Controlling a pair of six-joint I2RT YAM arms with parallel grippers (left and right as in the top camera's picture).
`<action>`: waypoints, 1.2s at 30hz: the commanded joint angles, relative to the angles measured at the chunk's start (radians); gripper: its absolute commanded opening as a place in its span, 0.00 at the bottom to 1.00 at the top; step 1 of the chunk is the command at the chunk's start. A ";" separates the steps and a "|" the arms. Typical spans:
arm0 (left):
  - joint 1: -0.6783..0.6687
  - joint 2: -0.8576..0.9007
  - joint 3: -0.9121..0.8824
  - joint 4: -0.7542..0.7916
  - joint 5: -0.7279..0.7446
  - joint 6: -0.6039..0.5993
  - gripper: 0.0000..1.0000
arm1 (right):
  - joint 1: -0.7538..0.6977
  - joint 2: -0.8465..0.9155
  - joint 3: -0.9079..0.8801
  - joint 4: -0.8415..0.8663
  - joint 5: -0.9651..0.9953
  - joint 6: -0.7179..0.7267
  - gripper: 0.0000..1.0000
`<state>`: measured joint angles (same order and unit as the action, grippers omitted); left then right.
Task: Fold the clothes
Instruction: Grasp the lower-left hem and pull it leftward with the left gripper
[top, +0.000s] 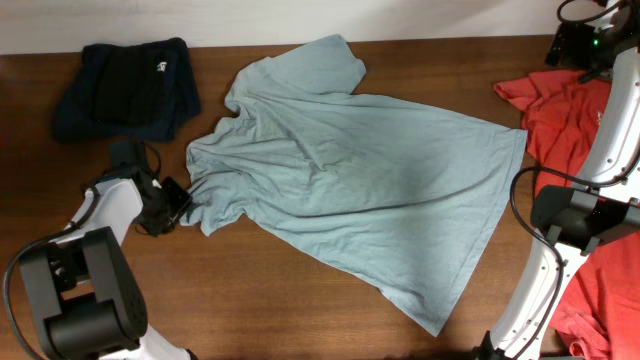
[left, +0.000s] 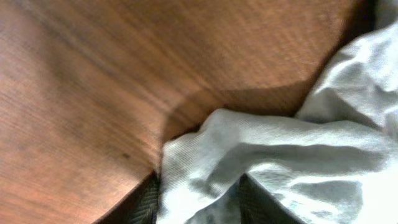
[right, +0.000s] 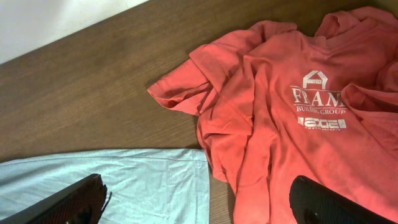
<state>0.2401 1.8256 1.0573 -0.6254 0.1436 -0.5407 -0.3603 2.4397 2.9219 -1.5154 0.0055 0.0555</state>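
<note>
Left pincer (left: 198, 190): closing on a bunched fold of pale blue-grey cotton short-sleeved T-shirt (top: 360, 170), cloth filling the gap between both dark fingers (left: 144, 202) in the wrist view. Sitting low at the shirt's left end, just over the brown wooden table (top: 250, 300).

Right pincer (right: 205, 208): standing spread wide, gripping nothing. Hanging above the table, with one finger over the blue-grey hem corner and the other over the coral-red cotton T-shirt (right: 280, 143).

Seeing the blue-grey shirt lying mostly flat and unfolded, running diagonally across the middle of the table. One sleeve pointing toward the far edge, hem running along the right side down to the near edge. Bunching and wrinkling at the left end around the pincer, lying fairly smooth elsewhere.

Seeing the coral-red shirt lying crumpled at the right side of the table, just beside the blue-grey hem and looking to be touching it at the hem corner. Showing its white chest print (right: 317, 106) face up.

Also seeing a dark navy folded garment (top: 125, 85) lying at the far left of the table, near the blue-grey shirt but apart from it.
</note>
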 joint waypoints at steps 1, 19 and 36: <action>-0.002 0.024 -0.010 -0.019 -0.061 -0.004 0.18 | 0.000 -0.015 0.011 -0.003 -0.002 0.004 0.99; -0.002 0.024 -0.009 -0.189 -0.369 0.130 0.01 | 0.000 -0.015 0.011 -0.003 -0.002 0.004 0.99; 0.000 0.024 -0.010 -0.320 -0.532 0.029 0.01 | 0.000 -0.015 0.011 -0.003 -0.002 0.004 0.99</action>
<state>0.2359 1.8301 1.0569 -0.9356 -0.3569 -0.4801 -0.3603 2.4397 2.9219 -1.5154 0.0055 0.0559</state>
